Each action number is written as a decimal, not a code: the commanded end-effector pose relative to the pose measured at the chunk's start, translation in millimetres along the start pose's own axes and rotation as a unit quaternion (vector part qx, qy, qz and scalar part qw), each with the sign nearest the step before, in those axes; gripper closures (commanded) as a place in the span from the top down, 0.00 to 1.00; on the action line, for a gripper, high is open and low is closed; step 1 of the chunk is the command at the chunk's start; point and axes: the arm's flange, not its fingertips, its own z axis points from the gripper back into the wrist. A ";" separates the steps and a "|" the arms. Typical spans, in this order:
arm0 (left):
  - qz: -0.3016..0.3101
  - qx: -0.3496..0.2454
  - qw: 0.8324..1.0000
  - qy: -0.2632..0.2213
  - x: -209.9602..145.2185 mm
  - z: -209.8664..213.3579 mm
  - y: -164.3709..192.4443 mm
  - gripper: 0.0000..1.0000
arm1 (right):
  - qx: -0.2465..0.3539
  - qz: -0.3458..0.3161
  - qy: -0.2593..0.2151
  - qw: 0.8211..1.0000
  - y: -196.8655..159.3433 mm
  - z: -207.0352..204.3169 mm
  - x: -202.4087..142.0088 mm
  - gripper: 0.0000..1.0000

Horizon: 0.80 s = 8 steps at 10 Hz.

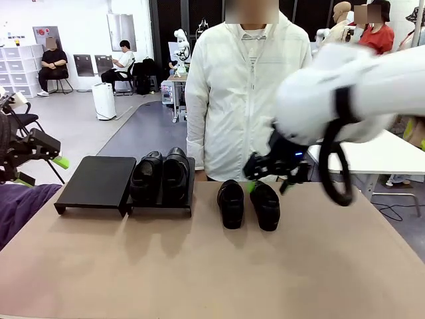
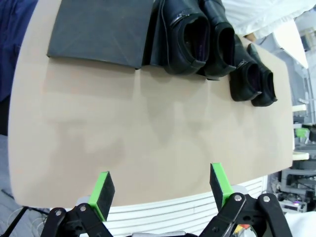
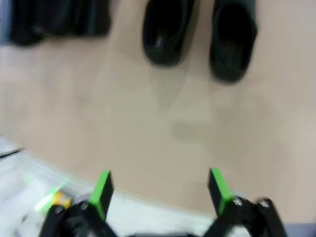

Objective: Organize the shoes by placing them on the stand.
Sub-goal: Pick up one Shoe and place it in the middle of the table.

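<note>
The left gripper (image 2: pixel 162 186) hung wide open, nothing between its green pads (image 2: pixel 103 190), level with the near edge of the tan table (image 2: pixel 148 128). Ahead of it, past a bare stretch of tabletop, sat the black stand (image 2: pixel 98 29). The stand's empty panel was out beyond one finger. The racked shoes (image 2: pixel 185 42) stood side by side on the other panel, beyond the second finger. The loose shoes (image 2: pixel 244 74) lay farther out to that same side, on the table just off the stand's end. The right gripper (image 3: pixel 159 190) was spread about as wide and also held nothing, though its own view was blurred. The loose shoes lay on the table straight ahead of it, close together, with the stand off to one side. A person in a white jacket (image 1: pixel 232 100) stood at the table's far edge, just behind that gripper.
</note>
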 end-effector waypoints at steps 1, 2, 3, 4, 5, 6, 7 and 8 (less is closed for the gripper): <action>0.005 -0.006 1.000 -0.001 0.9 0.8 0.6 1.00 | -0.051 -0.019 0.018 0.998 13.4 -5.4 53.9 1.00; 0.005 -0.006 1.000 -0.001 0.9 0.8 0.6 1.00 | -0.040 -0.022 0.061 0.997 8.4 5.1 42.1 1.00; 0.005 -0.006 1.000 -0.001 0.9 0.8 0.6 1.00 | -0.028 -0.003 0.004 1.000 6.9 -22.6 28.1 1.00; 0.005 -0.006 1.000 -0.001 0.9 0.8 0.6 1.00 | -0.028 -0.003 0.004 1.000 6.9 -22.6 28.1 1.00; 0.005 -0.006 1.000 -0.001 0.9 0.8 0.6 1.00 | -0.039 -0.009 0.027 0.999 3.1 -25.8 46.0 1.00; 0.005 -0.006 1.000 -0.001 0.9 0.8 0.6 1.00 | -0.069 -0.043 0.002 0.997 10.8 -42.5 70.3 1.00; 0.005 -0.006 1.000 -0.001 0.9 0.8 0.6 1.00 | -0.072 -0.056 -0.005 0.996 13.9 -62.5 95.5 1.00; 0.005 -0.006 1.000 -0.001 0.9 0.8 0.6 1.00 | -0.078 -0.070 -0.011 0.994 15.2 -73.7 111.9 1.00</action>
